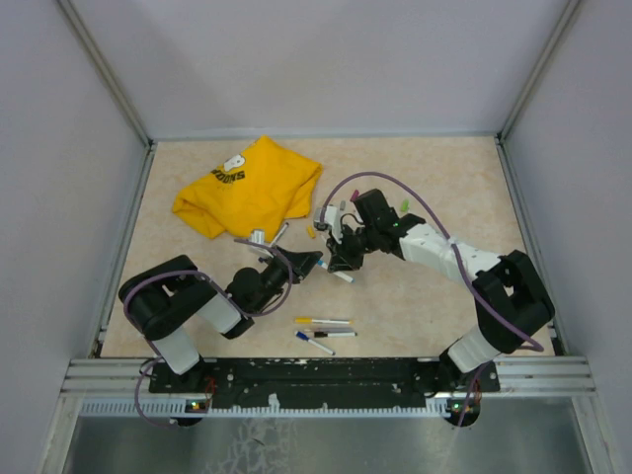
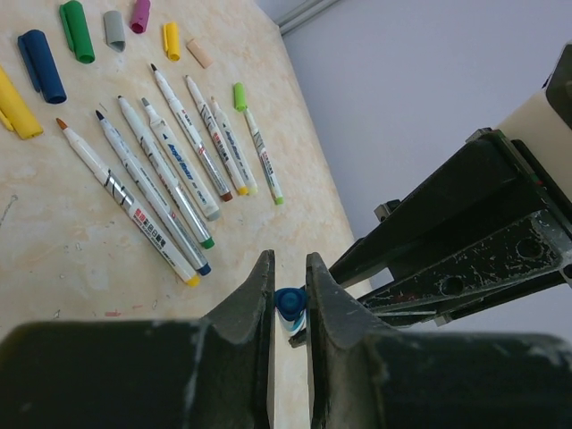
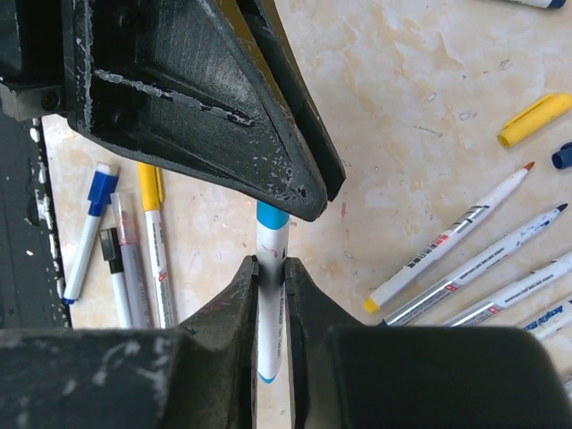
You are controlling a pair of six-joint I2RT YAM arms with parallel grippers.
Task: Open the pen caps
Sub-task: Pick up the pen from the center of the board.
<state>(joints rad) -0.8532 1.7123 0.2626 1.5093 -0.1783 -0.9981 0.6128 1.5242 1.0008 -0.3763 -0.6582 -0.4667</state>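
Observation:
Both grippers hold one white pen [image 3: 271, 304] with a blue band above the table. My right gripper [image 3: 271, 266] is shut on its barrel. My left gripper [image 2: 289, 273] is shut on its blue cap [image 2: 291, 302], seen end-on between the jaws. In the top view the left gripper [image 1: 312, 263] and right gripper [image 1: 334, 259] meet tip to tip at the table's middle, with the pen's white end [image 1: 345, 277] sticking out below. Several uncapped pens [image 2: 170, 170] lie in a row. Loose caps [image 2: 77, 30] in blue, green, grey, pink and yellow lie beyond them.
A yellow T-shirt [image 1: 247, 188] lies at the back left. Capped pens [image 1: 322, 332] with yellow, black and blue caps lie near the front edge, also in the right wrist view [image 3: 154, 241]. A loose yellow cap [image 3: 534, 119] lies just behind the grippers.

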